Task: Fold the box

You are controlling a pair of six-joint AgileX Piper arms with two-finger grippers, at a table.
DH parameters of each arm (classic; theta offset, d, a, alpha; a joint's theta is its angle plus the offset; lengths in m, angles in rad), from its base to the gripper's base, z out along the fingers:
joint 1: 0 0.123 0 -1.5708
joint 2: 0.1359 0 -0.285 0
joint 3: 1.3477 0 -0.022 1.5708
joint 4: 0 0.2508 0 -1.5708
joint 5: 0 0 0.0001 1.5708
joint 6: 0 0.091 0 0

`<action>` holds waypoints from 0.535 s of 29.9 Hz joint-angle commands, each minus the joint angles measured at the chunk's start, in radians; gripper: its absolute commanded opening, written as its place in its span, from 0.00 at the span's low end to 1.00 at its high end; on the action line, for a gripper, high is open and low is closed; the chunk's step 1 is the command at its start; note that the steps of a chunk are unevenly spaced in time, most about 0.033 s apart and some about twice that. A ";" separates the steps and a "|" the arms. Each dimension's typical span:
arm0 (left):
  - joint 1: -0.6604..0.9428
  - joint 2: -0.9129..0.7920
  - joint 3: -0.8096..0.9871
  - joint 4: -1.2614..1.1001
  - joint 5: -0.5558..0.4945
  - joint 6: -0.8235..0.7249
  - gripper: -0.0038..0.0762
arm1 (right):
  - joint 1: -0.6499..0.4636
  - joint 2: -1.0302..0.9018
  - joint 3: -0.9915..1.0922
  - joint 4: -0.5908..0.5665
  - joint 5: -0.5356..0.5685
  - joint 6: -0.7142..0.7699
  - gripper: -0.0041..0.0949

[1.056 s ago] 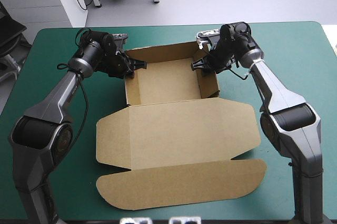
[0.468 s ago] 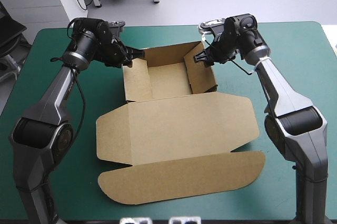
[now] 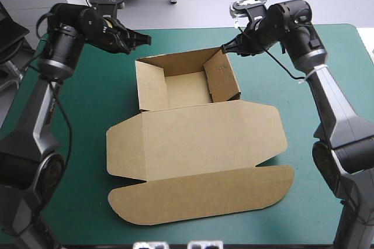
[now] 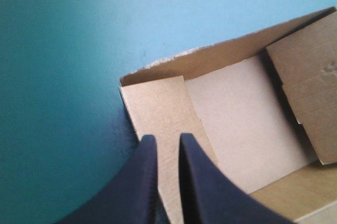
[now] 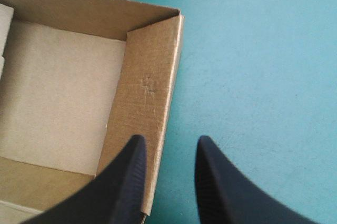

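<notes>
Left gripper [image 3: 146, 40] [image 4: 166, 139]: off the box's [image 3: 198, 144] far-left corner, over the teal-green cover [image 3: 70, 114] and above wall height. Fingers nearly together with only a thin slit between the tips. Nothing in the slit and no contact with the board. In the wrist view the tips point at the box's [image 4: 247, 124] left wall, which stands upright.

Box: mid-table, an open tray with walls up. The right wall leans slightly inward. The lid lies flat on the cover on the tray's near side, with its rounded flap nearest the robot.

Right gripper [image 3: 224, 49] [image 5: 169, 139]: at the box's far-right corner. Fingers clearly apart, not clamped on anything. In the wrist view they straddle the line of the box's [image 5: 58, 92] right wall, one finger over the tray side and one over the cover outside. Can't tell if the inner finger touches the wall.
</notes>
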 commanded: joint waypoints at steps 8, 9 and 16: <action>-0.001 -0.325 0.004 0.140 0.048 0.092 0.04 | -0.004 -0.099 -0.032 -0.020 0.005 -0.037 0.02; -0.001 -0.352 0.031 0.145 0.048 0.092 0.04 | -0.004 -0.096 -0.032 -0.020 0.005 -0.039 0.03; -0.001 -0.551 0.346 0.194 0.044 0.084 0.04 | -0.004 -0.057 -0.018 0.012 0.005 -0.111 0.27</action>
